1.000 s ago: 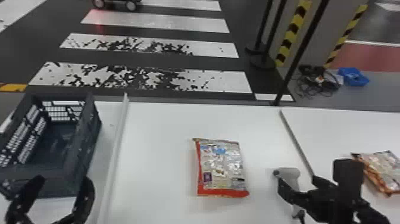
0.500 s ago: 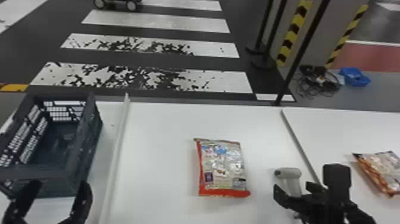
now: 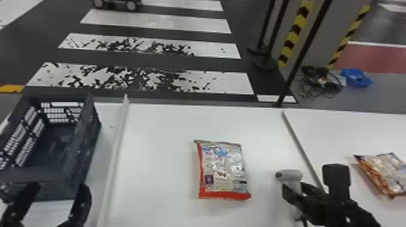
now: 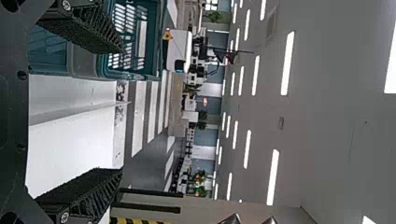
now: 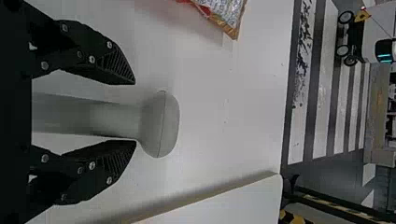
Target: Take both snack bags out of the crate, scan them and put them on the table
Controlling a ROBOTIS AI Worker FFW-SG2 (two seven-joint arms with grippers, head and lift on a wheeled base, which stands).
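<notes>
At the head view's lower left my left gripper (image 3: pixel 56 208) stands open at the near side of the empty crate (image 3: pixel 80 145); in the left wrist view nothing is between the fingers of that gripper (image 4: pixel 116 112). One snack bag (image 3: pixel 225 169) lies on the middle of the table (image 3: pixel 157 135), another snack bag (image 3: pixel 386 172) on the right-hand surface. My right gripper (image 3: pixel 297 196) is at the grey scanner (image 3: pixel 290 175). In the right wrist view the scanner's handle (image 5: pixel 112 116) lies between the open fingers of my right gripper (image 5: pixel 135 112), with a gap on both sides.
A raised white strip (image 3: pixel 116 151) runs between the crate and the middle table. A dark seam (image 3: pixel 302 148) parts the middle table from the right-hand surface. Black posts (image 3: pixel 302 57) stand on the floor beyond the far edge.
My right gripper has shifted slightly left and down around the scanner. The left gripper has moved only a little. Both bags lie where they were.
</notes>
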